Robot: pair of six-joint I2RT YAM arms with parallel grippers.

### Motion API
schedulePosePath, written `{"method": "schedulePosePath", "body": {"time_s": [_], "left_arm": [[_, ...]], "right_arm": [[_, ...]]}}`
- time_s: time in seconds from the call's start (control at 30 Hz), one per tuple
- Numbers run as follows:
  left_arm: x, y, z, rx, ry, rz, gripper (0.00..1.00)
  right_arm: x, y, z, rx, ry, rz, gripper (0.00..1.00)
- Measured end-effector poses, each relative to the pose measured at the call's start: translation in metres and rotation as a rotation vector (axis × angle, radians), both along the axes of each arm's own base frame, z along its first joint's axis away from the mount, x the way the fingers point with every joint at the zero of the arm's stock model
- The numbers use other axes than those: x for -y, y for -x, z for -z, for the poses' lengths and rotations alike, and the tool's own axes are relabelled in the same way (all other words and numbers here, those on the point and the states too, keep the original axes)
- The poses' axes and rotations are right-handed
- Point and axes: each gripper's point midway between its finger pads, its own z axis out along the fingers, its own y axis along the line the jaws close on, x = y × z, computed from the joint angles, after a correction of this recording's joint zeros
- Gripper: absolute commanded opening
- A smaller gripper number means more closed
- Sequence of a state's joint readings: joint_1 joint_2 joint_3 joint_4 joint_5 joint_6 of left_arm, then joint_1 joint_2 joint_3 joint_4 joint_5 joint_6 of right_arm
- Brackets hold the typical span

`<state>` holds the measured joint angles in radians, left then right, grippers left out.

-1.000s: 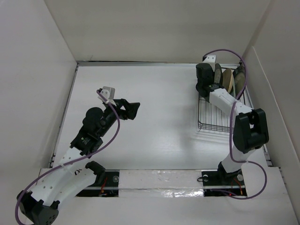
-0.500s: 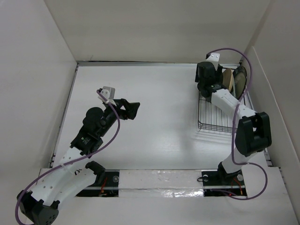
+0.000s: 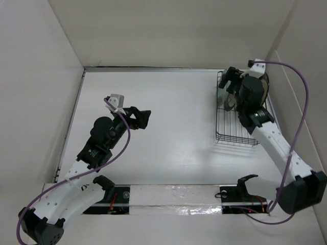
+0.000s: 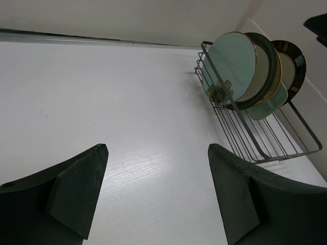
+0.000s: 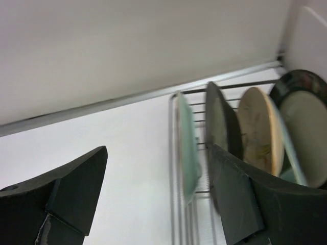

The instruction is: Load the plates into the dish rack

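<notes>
Five plates (image 5: pixel 258 133) (glazed) in wire rack (image 3: pixel 232 125); left end effector (image 4: pixel 156 171), right end effector (image 5: pixel 156 171) released

Top view: the right arm (image 3: pixel 271 135) lies over the dish rack (image 3: pixel 232 127) at the bench's far right corner and hides most of the plates (image 3: pixel 225 97). Only slivers show, their patterns too small to tell. Left wrist view: the plates overlap, so only the front pale-teal plate (image 4: pixel 230 56) shows nearly whole; a dark shape (image 4: pixel 318 23) is cut by the top right corner. Right wrist view: the plates are blurred, and one finger of the right gripper (image 5: pixel 157 153) covers their lower parts
</notes>
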<state>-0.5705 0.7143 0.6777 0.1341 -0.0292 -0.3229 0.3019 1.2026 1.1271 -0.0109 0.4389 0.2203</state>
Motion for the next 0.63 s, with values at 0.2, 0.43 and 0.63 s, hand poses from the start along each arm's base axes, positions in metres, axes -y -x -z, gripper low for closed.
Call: {"method": "schedulePosePath", "body": {"time_s": [0.2,0.43,0.63], "left_arm": [[-0.006,-0.003,0.001,-0.003,-0.002,-0.035,0.78],[-0.021,0.002,-0.016,0.045,0.031,-0.093,0.77],[-0.028,0.004,-0.023,0.065,0.045,-0.122,0.77]], "right_arm": [[-0.09,0.078,-0.021,0.16,-0.156,-0.481,0.99],[-0.189,0.155,0.035,0.054,-0.218,-0.928,0.99],[-0.207,0.178,0.065,-0.017,-0.219,-1.0,0.99]]}}
